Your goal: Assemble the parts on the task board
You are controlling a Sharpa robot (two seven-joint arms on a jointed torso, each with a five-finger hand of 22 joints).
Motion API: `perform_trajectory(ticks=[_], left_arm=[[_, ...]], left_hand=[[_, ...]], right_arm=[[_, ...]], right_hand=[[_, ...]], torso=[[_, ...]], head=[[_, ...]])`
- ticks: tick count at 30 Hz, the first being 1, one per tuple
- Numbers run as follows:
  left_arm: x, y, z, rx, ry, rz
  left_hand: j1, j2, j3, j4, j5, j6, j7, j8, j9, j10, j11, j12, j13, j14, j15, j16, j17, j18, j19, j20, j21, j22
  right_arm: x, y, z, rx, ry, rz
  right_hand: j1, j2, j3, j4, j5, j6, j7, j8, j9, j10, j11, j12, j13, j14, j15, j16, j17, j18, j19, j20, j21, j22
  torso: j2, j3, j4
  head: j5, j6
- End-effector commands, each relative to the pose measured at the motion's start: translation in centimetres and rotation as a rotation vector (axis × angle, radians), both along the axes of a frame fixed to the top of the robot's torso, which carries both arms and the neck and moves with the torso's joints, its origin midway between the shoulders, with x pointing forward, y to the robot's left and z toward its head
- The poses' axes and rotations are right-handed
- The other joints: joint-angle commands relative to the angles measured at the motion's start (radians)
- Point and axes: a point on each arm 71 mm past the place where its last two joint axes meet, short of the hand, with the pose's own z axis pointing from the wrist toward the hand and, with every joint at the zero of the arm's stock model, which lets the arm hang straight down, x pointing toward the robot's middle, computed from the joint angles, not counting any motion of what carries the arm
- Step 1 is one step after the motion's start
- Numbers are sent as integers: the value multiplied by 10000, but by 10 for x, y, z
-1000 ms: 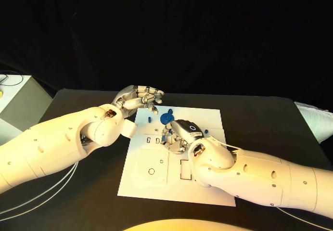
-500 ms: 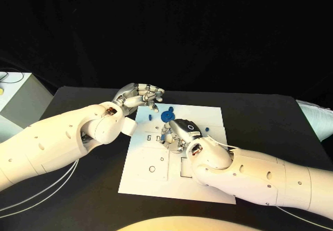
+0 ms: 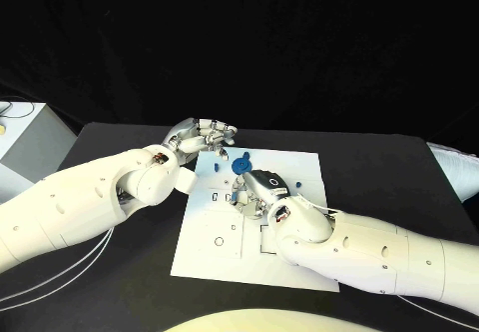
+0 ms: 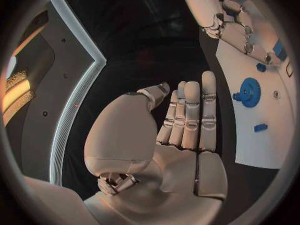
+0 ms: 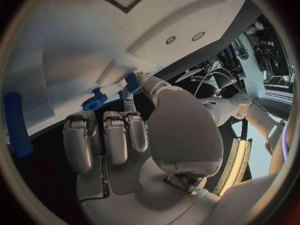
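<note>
No writing can be read anywhere on the white task board (image 3: 225, 242), which is laid in the middle of the black table (image 3: 389, 173), with bare dark tabletop left along every edge. The left hand (image 3: 203, 137) is held just off the board's far left corner with nothing in it, its fingers seen straight and side by side in the left wrist view, near the blue gear (image 3: 241, 166) standing on the board's far part. The right hand (image 3: 261, 192) is lowered over the board's middle with its fingers curled down, and whether anything is gripped there cannot be told, though a small blue part (image 5: 95, 101) is seen close by its fingertips (image 5: 128, 97) and a blue bar (image 5: 17, 126) is seen lying off to one side in the right wrist view.
</note>
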Motion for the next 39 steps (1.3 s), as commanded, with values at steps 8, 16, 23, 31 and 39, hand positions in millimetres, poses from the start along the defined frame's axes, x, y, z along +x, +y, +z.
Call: perform_trajectory(ticks=[8,16,23,31,39], left_arm=[[-1,-2,1,-18,-42,-191],[-1,-1,1,-16,-41,-200],[-1,-1,1,-15,-36,-217],[-1,-1,1,-22,-34,-250],[-1,-1,1,-21,-30,-263]], left_hand=[[-98,-8,85,6,19,-20,-31,57,16,-69,-1,77,13,63,23,68,12,133,-11,-59,45,14],[-101,-9,89,8,20,-24,-29,59,17,-90,2,83,18,63,24,78,19,133,-12,-59,53,18],[-101,-9,89,8,20,-24,-29,59,17,-90,2,83,18,63,24,78,19,133,-12,-59,53,18],[-101,-9,89,8,20,-24,-29,59,17,-90,2,83,18,63,24,78,19,133,-12,-59,53,18],[-104,-13,97,9,18,-34,-27,61,18,-126,6,98,27,54,28,86,17,132,-18,-58,68,27]], right_arm=[[1,0,-2,-265,-92,131],[1,1,-3,-306,-85,170],[1,1,-3,-294,-81,221],[1,1,-4,-290,-23,230],[1,1,-3,-207,-33,241]], right_hand=[[-85,-121,-70,60,-7,-155,14,-8,-23,465,-23,-60,2016,1010,-49,12,2571,-66,1047,-35,45,2632],[-151,-240,-160,111,-38,-328,88,-71,-69,396,42,-143,1955,1005,3,2,2550,-66,1047,-2,45,2632],[-201,-297,-237,159,-55,-376,114,-79,-86,354,68,-194,1917,1003,28,-3,2541,-66,1047,21,45,2632],[-263,-424,-488,284,-131,-638,208,-174,-164,123,152,-470,1710,994,100,-20,2507,-66,1047,87,45,2632],[-287,-454,-619,352,-161,-705,234,-189,-186,69,180,-533,1663,985,126,-37,2473,-66,1047,114,45,2632]], torso=[[4,16,-7],[6,21,-3],[4,22,-4],[8,19,-6],[10,20,-3]], head=[[9,-30],[0,-53],[3,-66],[11,-89],[17,-97]])
